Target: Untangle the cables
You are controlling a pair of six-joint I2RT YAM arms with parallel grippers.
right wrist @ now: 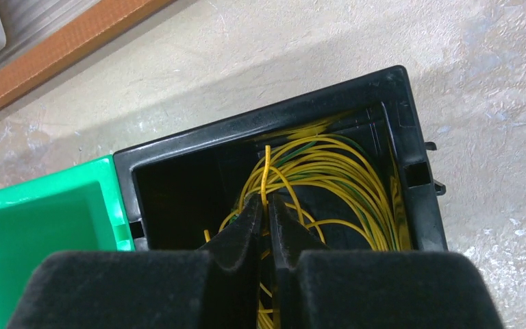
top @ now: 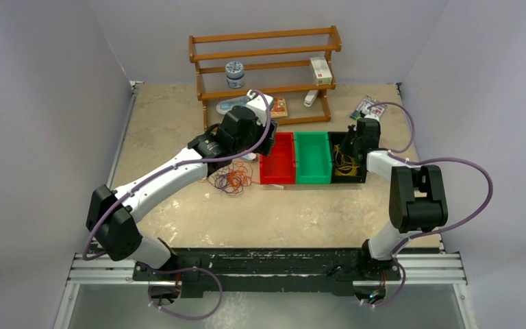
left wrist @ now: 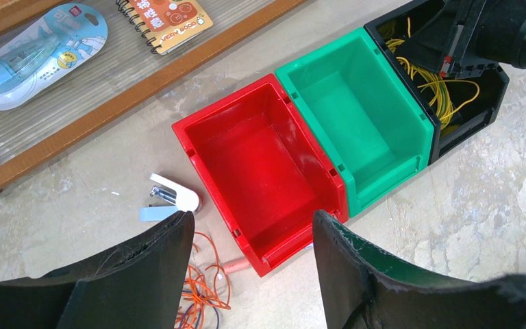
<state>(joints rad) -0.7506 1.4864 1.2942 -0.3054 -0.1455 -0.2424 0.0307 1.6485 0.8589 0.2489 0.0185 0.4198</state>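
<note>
A tangle of orange-red and dark cables (top: 231, 179) lies on the table left of the red bin (top: 278, 159). It also shows in the left wrist view (left wrist: 202, 288), under my left finger. My left gripper (left wrist: 252, 216) is open and empty. It hovers above the red bin's near corner (left wrist: 260, 264) and the tangle's edge. Yellow cables (right wrist: 329, 178) lie coiled in the black bin (right wrist: 260, 125). My right gripper (right wrist: 265, 200) reaches into that bin, shut on a yellow strand that sticks up between its fingertips. In the top view it (top: 349, 147) sits over the black bin (top: 356, 179).
A green bin (top: 313, 156) stands between the red and black bins. A white-and-blue stapler (left wrist: 171, 197) lies by the red bin. A wooden rack (top: 264, 51) holding small items stands at the back. A packet (top: 368, 106) lies at the back right.
</note>
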